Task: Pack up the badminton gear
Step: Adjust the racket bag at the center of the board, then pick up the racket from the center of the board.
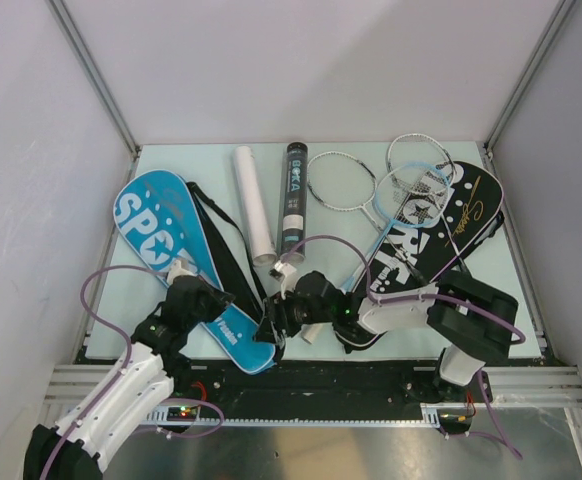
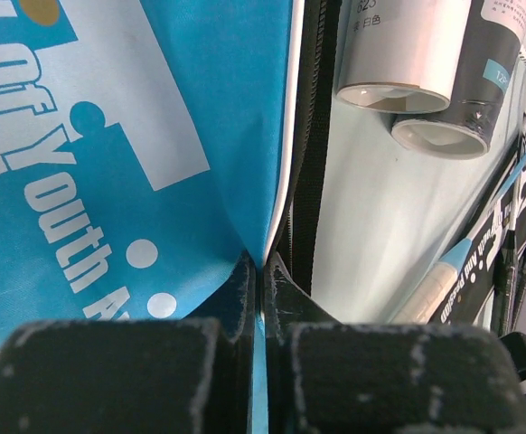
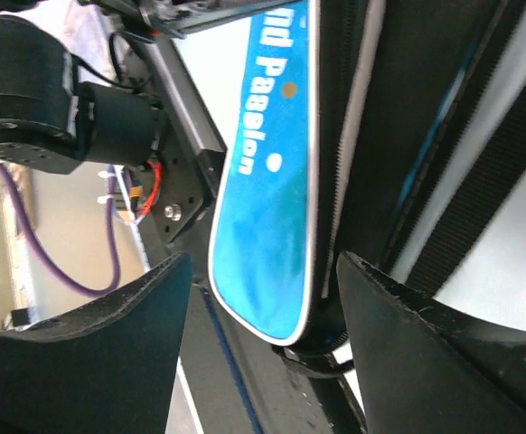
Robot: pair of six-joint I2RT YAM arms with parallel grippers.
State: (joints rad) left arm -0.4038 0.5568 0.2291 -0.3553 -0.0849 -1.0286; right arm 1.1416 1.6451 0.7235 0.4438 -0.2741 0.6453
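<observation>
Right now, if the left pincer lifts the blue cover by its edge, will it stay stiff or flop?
Probably flops: the blue cover creases where the left pincer pinches it. Likely light, being thin fabric. Its black strap may dangle.

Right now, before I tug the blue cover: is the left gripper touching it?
Touching. The left wrist view shows the left gripper shut on the blue cover, pinching its edge.

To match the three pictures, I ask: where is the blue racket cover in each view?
Top external: the blue racket cover lies diagonally on the left side.
Left wrist: the cover fills the left half, its edge pinched in the left hand.
Right wrist: its narrow end is at centre, inside the open right hand.
Shared landmark: the black strap beside the cover.
</observation>
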